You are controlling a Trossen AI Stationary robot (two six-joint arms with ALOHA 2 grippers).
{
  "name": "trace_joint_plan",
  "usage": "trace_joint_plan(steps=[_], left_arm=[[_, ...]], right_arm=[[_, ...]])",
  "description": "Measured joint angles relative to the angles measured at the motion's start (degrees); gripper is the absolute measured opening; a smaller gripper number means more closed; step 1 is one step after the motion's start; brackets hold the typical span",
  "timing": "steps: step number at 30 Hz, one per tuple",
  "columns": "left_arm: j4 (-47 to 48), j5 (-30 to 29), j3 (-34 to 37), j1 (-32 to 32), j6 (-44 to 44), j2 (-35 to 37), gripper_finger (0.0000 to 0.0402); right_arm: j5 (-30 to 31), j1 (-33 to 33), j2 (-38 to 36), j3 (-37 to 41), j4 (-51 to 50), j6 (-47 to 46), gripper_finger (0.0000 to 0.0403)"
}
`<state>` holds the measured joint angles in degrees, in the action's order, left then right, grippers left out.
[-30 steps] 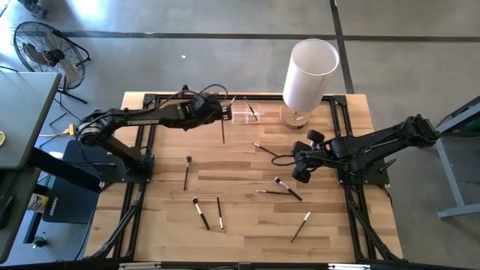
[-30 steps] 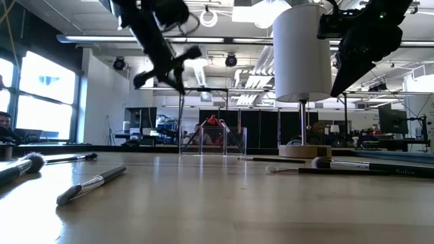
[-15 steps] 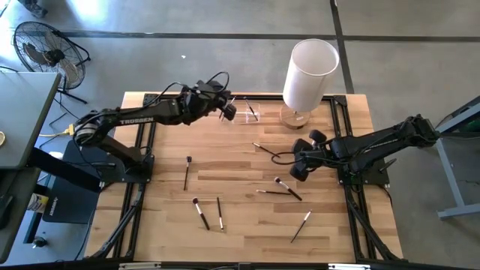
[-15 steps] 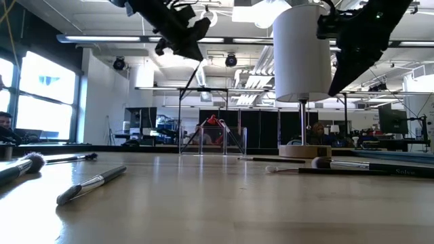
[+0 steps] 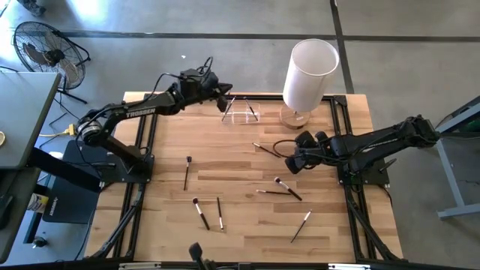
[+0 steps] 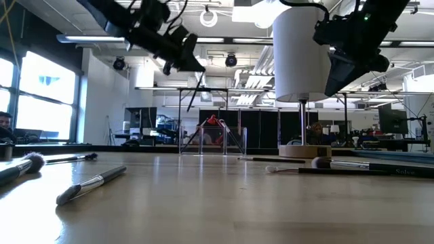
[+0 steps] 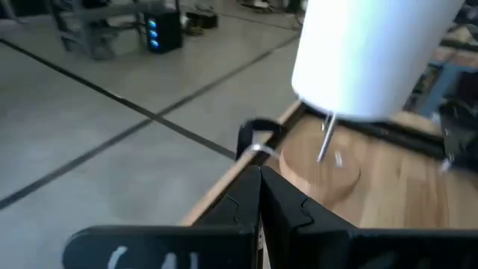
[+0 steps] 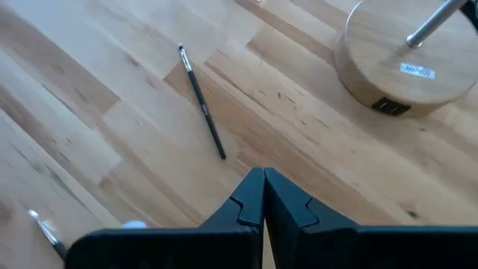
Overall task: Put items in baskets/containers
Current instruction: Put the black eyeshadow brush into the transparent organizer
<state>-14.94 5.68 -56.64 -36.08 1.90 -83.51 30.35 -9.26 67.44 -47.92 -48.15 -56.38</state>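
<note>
My left arm [image 5: 139, 112] reads TROSSEN. Left claw [image 5: 223, 96] clenched on a brush [image 6: 194, 95] above the clear cup [image 5: 241, 112]. Right claw [image 5: 291, 161] clenched, empty, above the counter [image 5: 240, 187].

Left claw [image 5: 225, 95] raised and closed, right claw [image 5: 290, 163] closed, hovering

Seven makeup brushes [image 5: 187, 172] loose on the one wooden table [image 5: 165, 217], an eighth held aloft, at least one more in the single clear cup [image 5: 241, 115]. One white cylinder [image 5: 310, 71]. Two arms. One floor fan [image 5: 43, 51].
</note>
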Motion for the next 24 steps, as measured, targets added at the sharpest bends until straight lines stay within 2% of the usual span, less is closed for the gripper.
trace_joint_plan(steps=[3,7,13,24], left_arm=[[-7.23,4.73,3.24,-2.91,-0.20,-0.05,0.0000],[-14.74,7.87,6.69,-5.48,-0.37,-0.69,0.0000],[-19.20,15.31,7.36,-7.91,-0.12,-4.81,0.0000],[-20.03,16.25,7.36,-7.65,-0.96,-9.44,0.0000]], right_arm=[[0.88,0.00,0.00,0.00,1.19,-1.44,0.0002],[2.73,0.22,0.00,0.00,3.82,-2.72,0.0004],[4.33,1.59,0.00,0.00,7.78,-2.75,0.0002],[3.93,4.18,0.00,0.00,10.83,-2.75,0.0003]])
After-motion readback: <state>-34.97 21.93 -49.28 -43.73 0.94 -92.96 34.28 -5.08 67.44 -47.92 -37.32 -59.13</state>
